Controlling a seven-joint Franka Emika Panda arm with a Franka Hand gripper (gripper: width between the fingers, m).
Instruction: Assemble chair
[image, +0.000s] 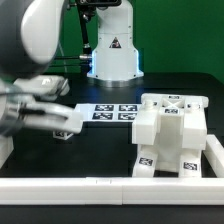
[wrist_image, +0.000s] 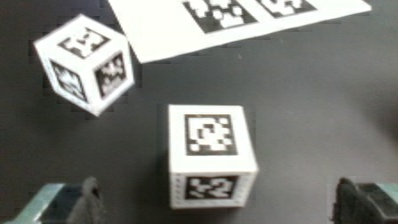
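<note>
The joined part of the chair (image: 170, 135) is a blocky white structure with tags, standing at the exterior view's right. Two small white tagged blocks lie on the black table. One block (wrist_image: 214, 150) lies in the gap between my gripper's (wrist_image: 214, 205) fingers (wrist_image: 63, 205), clear of both, with wide space on each side. The other block (wrist_image: 89, 65) lies tilted a little beyond it, near the marker board (wrist_image: 231, 25). In the exterior view my gripper (image: 45, 112) is a blurred shape low at the left, with a tagged block (image: 66, 128) at its tip. The gripper is open and holds nothing.
The marker board (image: 112, 112) lies flat at the middle of the table, in front of the arm's base (image: 112, 55). A white rail (image: 110, 185) runs along the front edge, and another rail (image: 215, 150) stands at the exterior view's right, beside the chair structure.
</note>
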